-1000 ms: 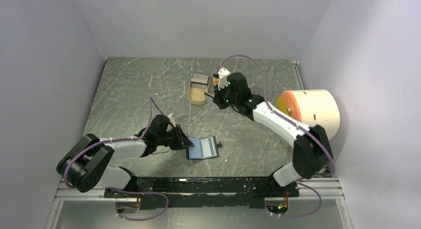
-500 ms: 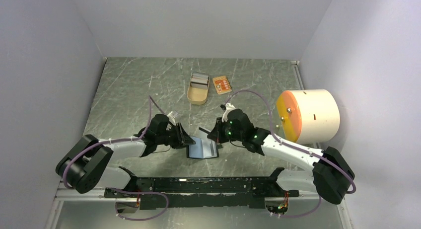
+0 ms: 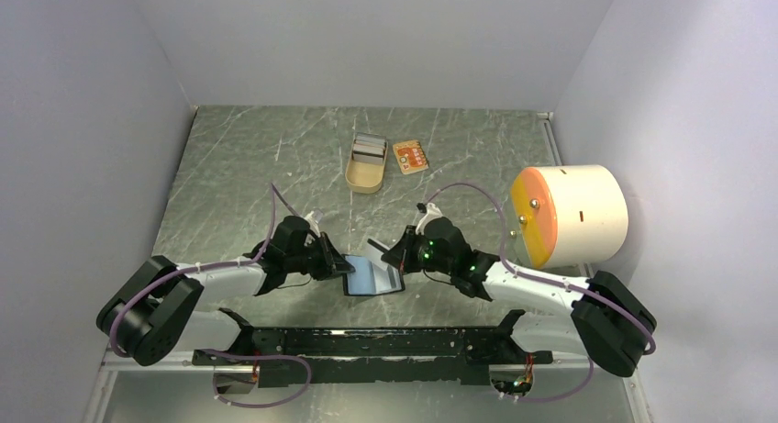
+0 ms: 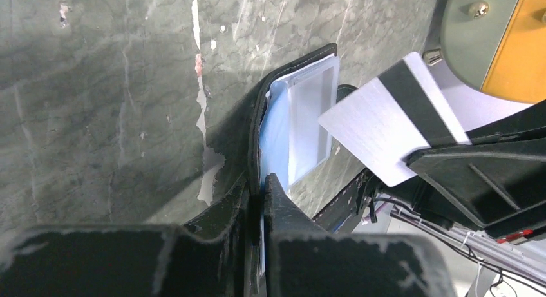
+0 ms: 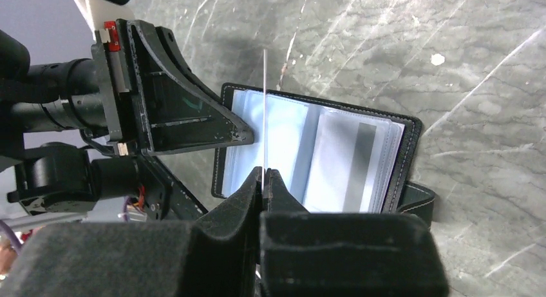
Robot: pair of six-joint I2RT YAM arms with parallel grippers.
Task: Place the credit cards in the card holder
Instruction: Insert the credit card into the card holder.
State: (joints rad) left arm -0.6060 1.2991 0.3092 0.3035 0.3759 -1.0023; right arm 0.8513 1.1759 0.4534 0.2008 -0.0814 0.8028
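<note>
grey-white card [image 4: 386, 126] just carried over
right gripper [image 5: 264, 174] clamps it above the card holder [image 5: 322, 155], left gripper [image 4: 261, 184] pinching its edge; insertion next.

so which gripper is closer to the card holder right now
Left. The left gripper is shut on the edge of the card holder. The right gripper hovers over its open sleeves, holding the grey card.

One grey-white card [image 4: 373, 131] in the right gripper [image 5: 264, 176], one tan-orange card [image 3: 410, 156] far beyond it, one card holder [image 3: 374, 277], one tin [image 3: 366, 162], one drum [image 3: 576, 212]
</note>
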